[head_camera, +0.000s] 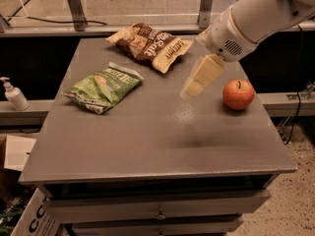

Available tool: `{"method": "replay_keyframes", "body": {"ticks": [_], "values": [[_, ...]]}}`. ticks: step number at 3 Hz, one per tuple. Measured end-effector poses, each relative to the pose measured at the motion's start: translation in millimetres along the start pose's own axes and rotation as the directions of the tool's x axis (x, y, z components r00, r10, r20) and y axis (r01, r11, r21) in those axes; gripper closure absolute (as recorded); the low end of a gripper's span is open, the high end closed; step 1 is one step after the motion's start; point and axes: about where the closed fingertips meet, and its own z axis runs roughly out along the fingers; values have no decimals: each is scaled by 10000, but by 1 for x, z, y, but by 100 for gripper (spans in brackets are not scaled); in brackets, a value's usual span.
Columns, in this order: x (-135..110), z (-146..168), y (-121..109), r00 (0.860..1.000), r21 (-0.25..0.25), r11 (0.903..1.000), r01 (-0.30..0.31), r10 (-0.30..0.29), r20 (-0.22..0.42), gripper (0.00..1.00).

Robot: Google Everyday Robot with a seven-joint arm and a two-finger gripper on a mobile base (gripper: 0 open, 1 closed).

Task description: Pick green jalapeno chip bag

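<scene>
The green jalapeno chip bag (pixel 104 86) lies flat on the left part of the grey table (pixel 162 141), its white top edge pointing to the back right. My gripper (pixel 193 88) hangs from the white arm that comes in from the upper right. It hovers above the table's middle right, well to the right of the green bag and not touching it. Nothing shows in the gripper.
A larger brown-and-tan chip bag (pixel 150 45) lies at the back centre. A red apple (pixel 238 94) stands at the right, close to the gripper. A hand pump bottle (pixel 14 95) stands on a ledge to the left. Drawers are below the tabletop.
</scene>
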Motion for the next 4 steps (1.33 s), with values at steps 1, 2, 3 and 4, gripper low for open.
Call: {"method": "replay_keyframes", "body": {"ticks": [1,2,3,4], "values": [[-32,24,-11,9945,195,9994,281,-299,1000,0],[-70,48,-13,9849,48,9976,693,-692,1585,0],[-103,83,-1,9775,-466,9934,1043,-938,1887,0],[-125,115,12,9734,-922,9881,1227,-1018,2052,0]]}}
